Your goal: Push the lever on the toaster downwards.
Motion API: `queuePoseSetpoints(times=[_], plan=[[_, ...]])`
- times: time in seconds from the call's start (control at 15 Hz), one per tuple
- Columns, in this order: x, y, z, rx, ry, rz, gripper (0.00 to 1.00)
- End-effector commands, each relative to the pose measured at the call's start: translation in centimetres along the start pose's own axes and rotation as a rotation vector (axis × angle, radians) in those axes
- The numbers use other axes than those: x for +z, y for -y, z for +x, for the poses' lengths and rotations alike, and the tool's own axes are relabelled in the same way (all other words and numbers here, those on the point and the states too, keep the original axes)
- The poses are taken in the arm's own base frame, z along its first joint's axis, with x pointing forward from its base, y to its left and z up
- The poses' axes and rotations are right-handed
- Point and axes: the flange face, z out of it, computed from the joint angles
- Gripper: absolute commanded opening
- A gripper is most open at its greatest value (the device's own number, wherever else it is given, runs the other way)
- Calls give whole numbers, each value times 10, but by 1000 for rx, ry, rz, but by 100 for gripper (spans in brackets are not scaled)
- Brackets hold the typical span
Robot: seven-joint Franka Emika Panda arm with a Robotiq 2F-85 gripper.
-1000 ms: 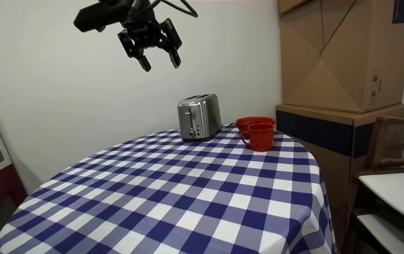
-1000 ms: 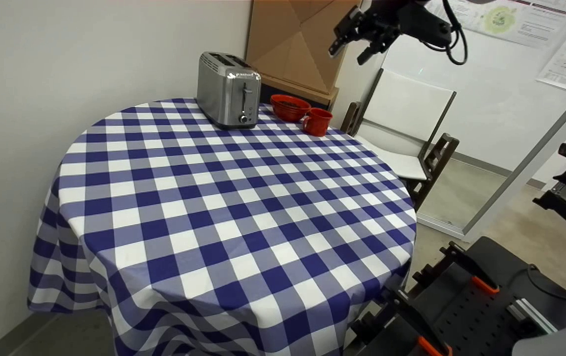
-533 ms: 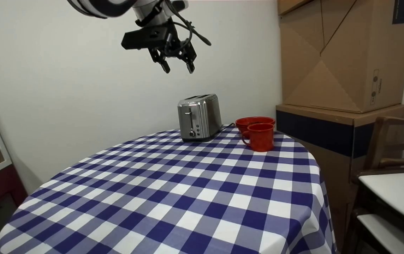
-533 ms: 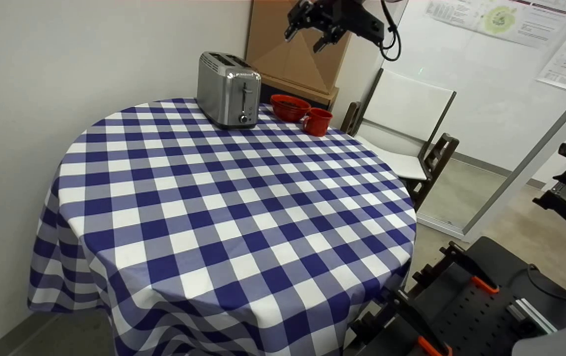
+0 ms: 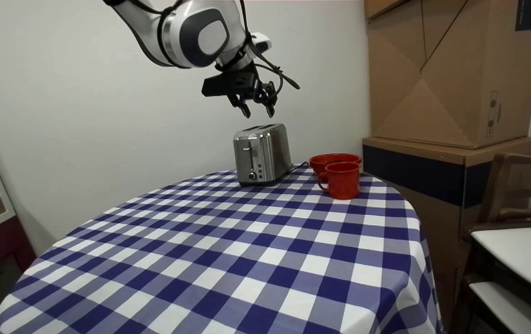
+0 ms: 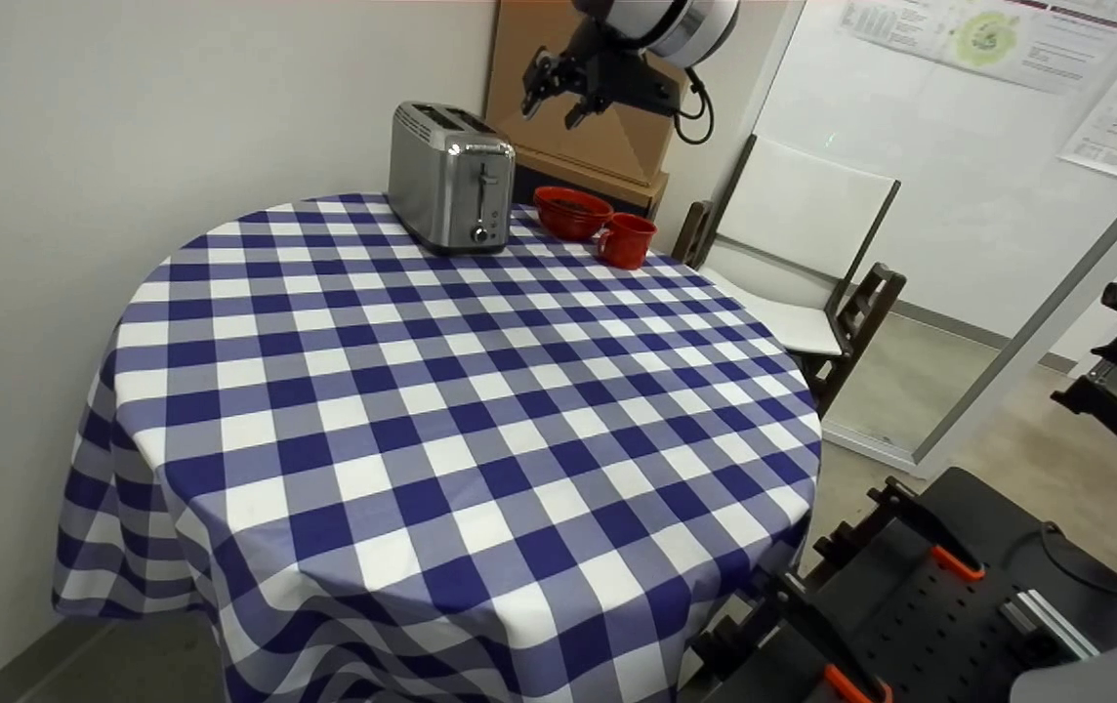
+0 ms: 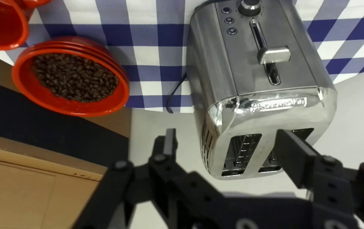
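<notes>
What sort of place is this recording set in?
Most likely a lab or office corner staged as a kitchen, though I can't be sure. The toaster gives the kitchen part; the stacked cardboard boxes and the posters look more like a workplace than a home.

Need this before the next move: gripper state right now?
Gripper: open, jaws apart, holding nothing.

The boxy silver toaster stands upright on checked cloth — its small metal lever sitting high.
</notes>
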Motion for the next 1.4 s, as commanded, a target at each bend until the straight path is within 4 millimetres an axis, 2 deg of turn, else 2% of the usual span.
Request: queuePoseSetpoints(times=[0.0,0.2,0.4,0.6,0.87,1.33], plan=[[28,8,30,19,2,11,49],[37,23,40,56,52,35,24],[36,41,49,134,149,75,4],[33,55,58,185,201,82,0],[38,64,62,227,241,79,4],[71,64,41,196,365,-2,3]])
